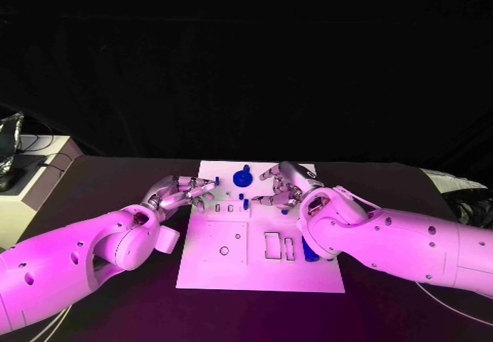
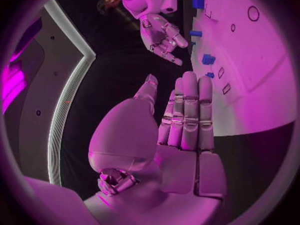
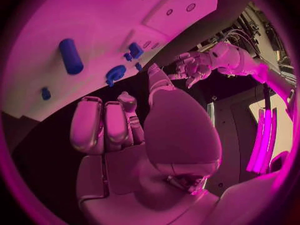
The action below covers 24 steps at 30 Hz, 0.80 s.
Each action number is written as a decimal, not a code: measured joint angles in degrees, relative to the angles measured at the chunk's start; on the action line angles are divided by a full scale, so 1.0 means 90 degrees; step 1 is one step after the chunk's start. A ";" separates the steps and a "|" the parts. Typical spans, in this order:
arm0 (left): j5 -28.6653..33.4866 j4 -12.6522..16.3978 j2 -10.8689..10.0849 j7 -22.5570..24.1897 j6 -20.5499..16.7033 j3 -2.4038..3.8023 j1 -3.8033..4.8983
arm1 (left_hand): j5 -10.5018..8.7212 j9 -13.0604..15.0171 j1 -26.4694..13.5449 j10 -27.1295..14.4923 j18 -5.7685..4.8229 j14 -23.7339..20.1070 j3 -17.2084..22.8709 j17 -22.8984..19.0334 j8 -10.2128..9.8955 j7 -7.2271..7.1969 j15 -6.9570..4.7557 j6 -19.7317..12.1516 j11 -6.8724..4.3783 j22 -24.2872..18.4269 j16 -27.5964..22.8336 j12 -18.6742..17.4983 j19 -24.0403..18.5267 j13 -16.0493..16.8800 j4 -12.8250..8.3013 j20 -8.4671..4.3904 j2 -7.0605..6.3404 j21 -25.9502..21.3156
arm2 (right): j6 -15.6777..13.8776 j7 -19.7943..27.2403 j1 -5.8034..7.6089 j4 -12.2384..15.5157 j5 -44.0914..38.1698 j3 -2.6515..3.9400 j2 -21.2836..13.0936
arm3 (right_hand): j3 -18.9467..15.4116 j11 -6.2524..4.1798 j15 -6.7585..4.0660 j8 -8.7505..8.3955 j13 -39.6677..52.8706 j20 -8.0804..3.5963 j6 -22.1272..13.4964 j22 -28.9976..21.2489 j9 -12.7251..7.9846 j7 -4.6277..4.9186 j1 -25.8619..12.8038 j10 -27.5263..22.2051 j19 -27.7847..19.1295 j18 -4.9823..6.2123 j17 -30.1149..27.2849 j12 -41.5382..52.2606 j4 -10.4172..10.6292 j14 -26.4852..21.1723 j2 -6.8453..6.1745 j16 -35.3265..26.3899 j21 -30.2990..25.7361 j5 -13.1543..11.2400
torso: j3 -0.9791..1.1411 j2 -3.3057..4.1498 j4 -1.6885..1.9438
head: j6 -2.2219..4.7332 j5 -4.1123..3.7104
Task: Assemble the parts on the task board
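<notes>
Showing one white task board (image 1: 211, 267), two silver hands, and about five small blue parts on it.

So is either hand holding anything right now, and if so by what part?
Nothing is held. The left hand has straight fingers with nothing in them, and the right hand is bare too, both hovering at the task board.

White task board (image 1: 221, 263); blue parts (image 1: 242, 177); black table (image 1: 123, 171).
</notes>
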 measured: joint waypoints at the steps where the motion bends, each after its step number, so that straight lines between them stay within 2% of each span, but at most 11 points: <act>1: -0.0058 -0.0018 0.0018 -0.0075 -0.0018 0.0004 0.0002 | 0.0000 0.0020 -0.0048 -0.0160 0.0000 -0.0014 -0.0025 0.0138 0.0135 -0.0023 -0.0016 -0.0022 -0.0030 0.0065 0.0193 0.0479 0.0010 0.0331 0.0030 -0.0010 -0.0006 0.0089 | -0.0043 0.0064 0.0049 0.0001 0.0088 0.0003 -0.0058 | 0.0000 0.0000 0.0000 0.0000 0.0000 0.0000 0.0000 0.0000 0.0000 0.0000 0.0000 0.0000 0.0000 0.0000 0.0000 0.0001 0.0000 0.0000 0.0000 0.0000 0.0000 0.0044 | 0.0006 -0.0008 -0.0004 | 0.0001 0.0010; 3: -0.0214 -0.0068 0.0067 -0.0285 -0.0053 0.0043 0.0007 | 0.0000 0.0077 -0.0221 -0.0407 0.0003 0.0018 -0.0041 0.0372 0.0395 -0.0089 -0.0050 -0.0045 -0.0077 0.0190 0.0528 0.1252 0.0042 0.0865 0.0167 -0.0042 0.0030 0.0265 | -0.0131 0.0247 0.0163 -0.0011 0.0355 0.0019 -0.0187 | 0.0030 0.0000 0.0000 0.0000 0.0000 0.0000 0.0037 0.0000 0.0000 0.0013 -0.0069 0.0000 0.0000 0.0000 0.0001 0.0035 -0.0116 0.0000 0.0071 0.0000 0.0000 0.0162 | 0.0014 -0.0021 -0.0015 | 0.0011 0.0026; 4: -0.0293 -0.0095 0.0095 -0.0390 -0.0062 0.0069 0.0013 | 0.0000 0.0155 -0.0365 -0.0491 0.0008 0.0064 -0.0036 0.0530 0.0615 -0.0140 -0.0095 -0.0064 -0.0127 0.0289 0.0772 0.1706 0.0070 0.1167 0.0296 -0.0070 0.0084 0.0403 | -0.0155 0.0344 0.0211 -0.0026 0.0502 0.0022 -0.0240 | 0.0034 0.0000 0.0000 0.0000 0.0000 0.0000 0.0106 0.0000 0.0000 -0.0002 -0.0093 0.0001 0.0000 0.0000 0.0001 0.0035 -0.0226 0.0000 0.0184 0.0000 0.0000 0.0306 | 0.0021 -0.0032 -0.0021 | 0.0021 0.0036; 6: -0.0508 -0.0174 0.0167 -0.0656 -0.0064 0.0110 0.0058 | 0.0000 0.0329 -0.0589 -0.0658 0.0007 0.0068 -0.0019 0.0736 0.1014 -0.0213 -0.0099 -0.0172 -0.0168 0.0436 0.1077 0.2266 0.0064 0.1533 0.0524 -0.0110 0.0103 0.0596 | -0.0165 0.0579 0.0313 -0.0078 0.0884 0.0025 -0.0365 | 0.0013 -0.0013 0.0000 0.0028 -0.0004 0.0000 0.0298 0.0000 0.0025 -0.0062 -0.0138 -0.0008 0.0000 0.0000 0.0014 0.0035 -0.0431 0.0000 0.0381 0.0000 0.0000 0.0970 | 0.0029 -0.0046 -0.0031 | 0.0036 0.0050; 7: -0.0618 -0.0218 0.0203 -0.0784 -0.0057 0.0119 0.0092 | 0.0000 0.0428 -0.0744 -0.0669 0.0008 0.0120 -0.0013 0.0827 0.1220 -0.0246 -0.0151 -0.0207 -0.0173 0.0518 0.1227 0.2481 0.0066 0.1662 0.0674 -0.0133 0.0117 0.0703 | -0.0157 0.0675 0.0356 -0.0110 0.1051 0.0027 -0.0418 | -0.0088 -0.0038 0.0000 0.0027 -0.0013 0.0000 0.0369 0.0000 0.0051 -0.0088 -0.0256 -0.0032 0.0000 0.0000 0.0022 0.0031 -0.0711 0.0000 0.0509 0.0000 0.0000 0.1353 | 0.0037 -0.0057 -0.0039 | 0.0048 0.0057; 8: -0.0700 -0.0255 0.0234 -0.0879 -0.0048 0.0125 0.0124 | 0.0000 0.0450 -0.0778 -0.0668 0.0008 0.0133 -0.0012 0.0847 0.1265 -0.0249 -0.0164 -0.0209 -0.0174 0.0548 0.1260 0.2523 0.0080 0.1688 0.0708 -0.0144 0.0117 0.0733 | -0.0145 0.0742 0.0387 -0.0137 0.1171 0.0027 -0.0457 | -0.0116 -0.0045 0.0000 0.0027 -0.0016 0.0000 0.0377 0.0000 0.0058 -0.0093 -0.0291 -0.0039 0.0000 0.0000 0.0022 0.0026 -0.0777 0.0000 0.0544 0.0000 0.0000 0.1404 | 0.0038 -0.0059 -0.0042 | 0.0049 0.0062; 10: -0.0970 -0.0363 0.0328 -0.1171 -0.0007 0.0142 0.0237 | 0.0000 0.0713 -0.1001 -0.0666 0.0009 0.0192 -0.0051 0.1022 0.1648 -0.0321 -0.0222 -0.0310 -0.0242 0.0971 0.1501 0.2789 0.0295 0.1865 0.0991 -0.0189 0.0037 0.1026 | -0.0092 0.0927 0.0471 -0.0221 0.1514 0.0036 -0.0574 | -0.0287 -0.0098 -0.0052 0.0052 -0.0021 0.0000 0.0470 0.0002 0.0163 -0.0155 -0.0525 -0.0044 0.0000 0.0000 0.0039 -0.0003 -0.1137 0.0005 0.0779 0.0000 0.0000 0.1562 | 0.0052 -0.0078 -0.0057 | 0.0054 0.0087; 14: -0.1664 -0.0510 0.0523 -0.1865 0.0158 0.0169 0.0485 | 0.0000 0.1339 -0.1239 -0.0538 0.0010 0.0364 -0.0112 0.1278 0.2281 -0.0479 -0.0324 -0.0407 -0.0390 0.1769 0.1758 0.3061 0.0734 0.2082 0.1521 -0.0197 -0.0117 0.1446 | 0.0085 0.1230 0.0584 -0.0339 0.2150 0.0043 -0.0797 | -0.0469 -0.0134 -0.0060 0.0099 0.0008 -0.0042 0.0591 0.0005 0.0479 -0.0223 -0.0701 -0.0012 -0.0007 0.0000 0.0059 -0.0019 -0.1275 0.0013 0.0952 0.0000 0.0000 0.1526 | 0.0087 -0.0115 -0.0084 | 0.0046 0.0135; 21: -0.2748 -0.0763 0.0925 -0.3012 0.0633 0.0159 0.0854 | 0.0023 0.2773 -0.1648 -0.0365 0.0011 0.0628 0.0336 0.1930 0.2493 -0.0627 -0.0403 -0.0415 -0.0489 0.2407 0.1950 0.3088 0.1076 0.2505 0.1642 -0.0245 -0.0425 0.1642 | 0.0353 0.1528 0.0660 -0.0409 0.2781 0.0039 -0.1035 | -0.0590 -0.0165 -0.0083 0.0100 -0.0043 -0.0050 0.0573 0.0004 0.0820 -0.0205 -0.0764 -0.0043 0.0001 0.0000 -0.0062 -0.0140 -0.1275 -0.0010 0.1015 -0.0161 -0.0212 0.1459 | 0.0154 -0.0149 -0.0125 | 0.0038 0.0193; 22: -0.2877 -0.0802 0.0981 -0.3158 0.0707 0.0141 0.0892 | 0.0023 0.2989 -0.1712 -0.0318 0.0011 0.0674 0.0668 0.2013 0.2526 -0.0646 -0.0428 -0.0396 -0.0510 0.2483 0.1986 0.3076 0.1117 0.2533 0.1645 -0.0267 -0.0563 0.1661 | 0.0377 0.1556 0.0664 -0.0413 0.2834 0.0039 -0.1054 | -0.0590 -0.0165 -0.0083 0.0100 -0.0043 -0.0050 0.0573 0.0004 0.0829 -0.0205 -0.0764 -0.0043 0.0001 0.0000 -0.0059 -0.0140 -0.1275 -0.0010 0.1015 -0.0161 -0.0212 0.1494 | 0.0168 -0.0150 -0.0133 | 0.0041 0.0192; 24: -0.3097 -0.0881 0.1095 -0.3428 0.0847 0.0085 0.0969 | 0.0045 0.3334 -0.1837 -0.0272 0.0010 0.0710 0.1865 0.2142 0.2550 -0.0680 -0.0463 -0.0431 -0.0554 0.2594 0.2028 0.3076 0.1186 0.2559 0.1611 -0.0294 -0.0944 0.1661 | 0.0414 0.1601 0.0674 -0.0419 0.2914 0.0038 -0.1083 | -0.0590 -0.0166 -0.0083 0.0100 -0.0035 -0.0050 0.0573 0.0004 0.0845 -0.0205 -0.0764 -0.0044 0.0001 0.0000 -0.0037 -0.0140 -0.1275 -0.0011 0.1015 -0.0161 -0.0212 0.1579 | 0.0185 -0.0152 -0.0141 | 0.0042 0.0197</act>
